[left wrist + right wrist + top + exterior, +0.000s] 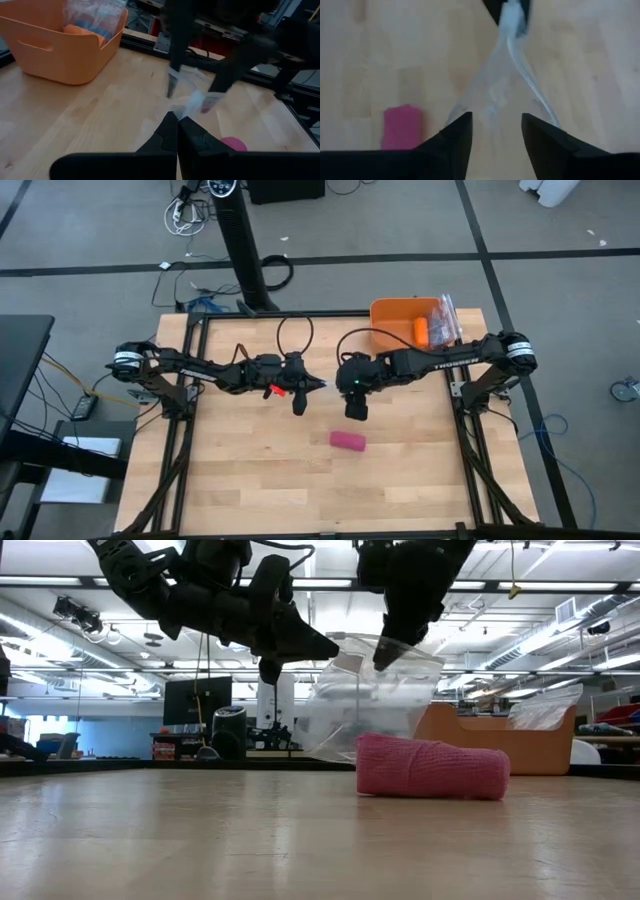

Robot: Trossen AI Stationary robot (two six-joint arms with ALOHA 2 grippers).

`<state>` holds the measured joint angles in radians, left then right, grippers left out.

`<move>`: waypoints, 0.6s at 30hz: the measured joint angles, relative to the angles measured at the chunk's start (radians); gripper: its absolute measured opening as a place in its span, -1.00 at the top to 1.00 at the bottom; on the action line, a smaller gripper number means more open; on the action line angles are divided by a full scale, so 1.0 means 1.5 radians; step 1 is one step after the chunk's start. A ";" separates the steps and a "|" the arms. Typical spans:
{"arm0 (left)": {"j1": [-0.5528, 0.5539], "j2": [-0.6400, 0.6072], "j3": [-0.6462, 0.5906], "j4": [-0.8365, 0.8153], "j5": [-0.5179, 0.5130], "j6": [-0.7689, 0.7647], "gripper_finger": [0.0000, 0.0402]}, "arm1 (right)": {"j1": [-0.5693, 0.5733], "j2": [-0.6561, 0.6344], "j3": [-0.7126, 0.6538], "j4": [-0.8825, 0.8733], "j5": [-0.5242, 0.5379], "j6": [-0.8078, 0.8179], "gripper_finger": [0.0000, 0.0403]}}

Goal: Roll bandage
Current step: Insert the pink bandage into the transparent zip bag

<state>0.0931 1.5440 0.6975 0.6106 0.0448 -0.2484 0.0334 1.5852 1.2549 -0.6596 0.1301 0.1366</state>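
Note:
The pink bandage (348, 441) is a stubby roll lying on its side on the wooden table, near the middle; it also shows in the low view (432, 770) and the right wrist view (401, 126). No gripper touches it. My left gripper (318, 386) is shut on a clear plastic bag (370, 705) above the table, behind the roll. My right gripper (355, 412) is open, its fingers (462, 132) standing on either side of the bag's hanging film (495, 85). My left gripper pinches the clear bag's upper edge (184, 112) between its two fingertips, coming level from the table's left. The bag hangs below the fingers, slack, its lower end (330, 752) close to the table. My right gripper: I cannot tell whether its open fingers (170, 82) touch the film.
An orange bin (395, 320) stands at the far right of the table, holding a small orange roll (422, 332) and another crinkly clear bag (445, 315). Bare wood lies at the table's near side and left.

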 joint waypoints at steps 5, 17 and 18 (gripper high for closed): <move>-0.007 0.000 0.000 0.004 0.000 0.000 1.00 | 0.006 0.010 -0.005 0.043 0.023 -0.021 0.55; -0.027 0.000 0.000 0.015 -0.002 0.001 1.00 | -0.001 0.045 -0.007 0.095 0.048 -0.019 0.95; -0.029 0.000 0.000 0.014 -0.004 0.003 1.00 | -0.001 0.045 -0.007 0.103 0.048 -0.016 0.92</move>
<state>0.0497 1.5443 0.6971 0.6322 0.0389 -0.2437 0.0326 1.6520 1.2449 -0.5055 0.2021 0.1129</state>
